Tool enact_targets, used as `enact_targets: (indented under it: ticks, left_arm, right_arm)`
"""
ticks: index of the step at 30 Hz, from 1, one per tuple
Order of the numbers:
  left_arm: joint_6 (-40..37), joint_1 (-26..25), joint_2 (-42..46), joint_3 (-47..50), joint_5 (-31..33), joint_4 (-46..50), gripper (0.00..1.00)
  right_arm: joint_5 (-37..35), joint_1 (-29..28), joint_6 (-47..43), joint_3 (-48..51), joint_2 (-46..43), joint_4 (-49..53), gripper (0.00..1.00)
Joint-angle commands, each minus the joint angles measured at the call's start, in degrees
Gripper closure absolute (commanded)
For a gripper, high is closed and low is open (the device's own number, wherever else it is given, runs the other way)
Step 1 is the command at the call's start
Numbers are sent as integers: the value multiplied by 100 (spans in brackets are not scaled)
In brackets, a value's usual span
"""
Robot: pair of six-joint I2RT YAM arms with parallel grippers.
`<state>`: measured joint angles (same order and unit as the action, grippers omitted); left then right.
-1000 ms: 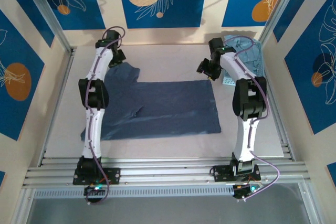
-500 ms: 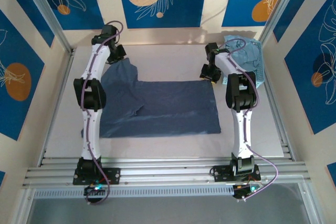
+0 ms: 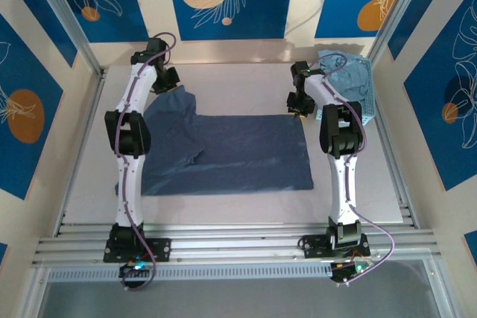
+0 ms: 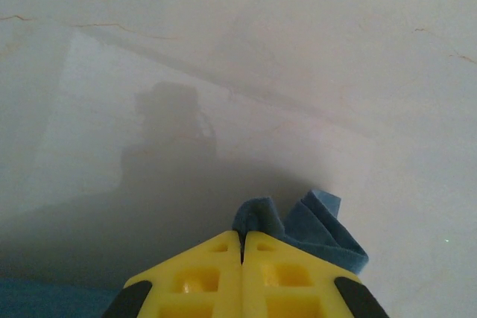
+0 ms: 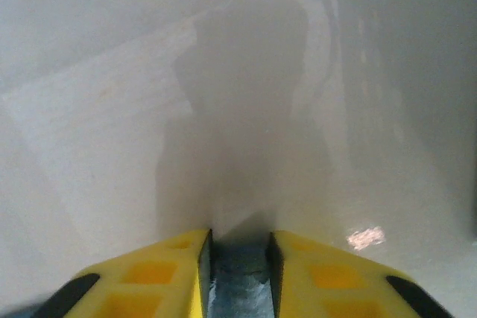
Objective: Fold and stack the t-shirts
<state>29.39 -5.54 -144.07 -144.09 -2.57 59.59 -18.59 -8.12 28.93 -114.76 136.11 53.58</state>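
Barely begun: dark shirt (image 3: 231, 154) lies flat, near side folded in; pale shirts (image 3: 344, 71) sit in basket (image 3: 365, 93). Left gripper (image 4: 242, 237) is clamped on the dark shirt's far corner. Right gripper (image 5: 238, 242) has its jaws apart astride the edge.

Slate-blue t-shirt (image 3: 231, 150) on a pale cream table (image 3: 246, 83).
Wall panels (image 3: 253, 5) deep blue with cream leaf outlines and orange discs (1 peach); far right, sky-blue t-shirts (image 3: 350, 72) in a pale blue basket (image 3: 326, 115).

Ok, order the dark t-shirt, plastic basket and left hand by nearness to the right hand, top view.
1. Dark slate-blue cloth t-shirt: its far right corner meets the right hand.
2. Pale blue perforated plastic basket: just right.
3. Left hand: far left.
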Motion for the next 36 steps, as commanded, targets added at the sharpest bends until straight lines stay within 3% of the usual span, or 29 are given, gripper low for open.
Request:
enact_targets:
  ticks: [1,4,8,13,24,36]
  left_arm:
    - [-152,-44,43,20,-88,172,100]
    - [-183,-44,118,30,-68,330,100]
    - [-238,-52,415,291,-16,793,100]
    - [-240,-52,1595,1852,155,617,100]
    - [-87,-26,4012,4802,480,300,100]
    - [136,-17,5888,6749,979,403,100]
  right_arm:
    - [-30,-13,-36,-150,144,182,85]
    - [-78,-46,-116,-126,-24,154,100]
    - [-107,-137,-263,129,-416,-12,100]
    - [-276,-223,-138,569,-872,-51,100]
    - [-243,-279,182,2557,-2339,-728,100]
    - [-51,-369,486,4110,-3567,-717,100]
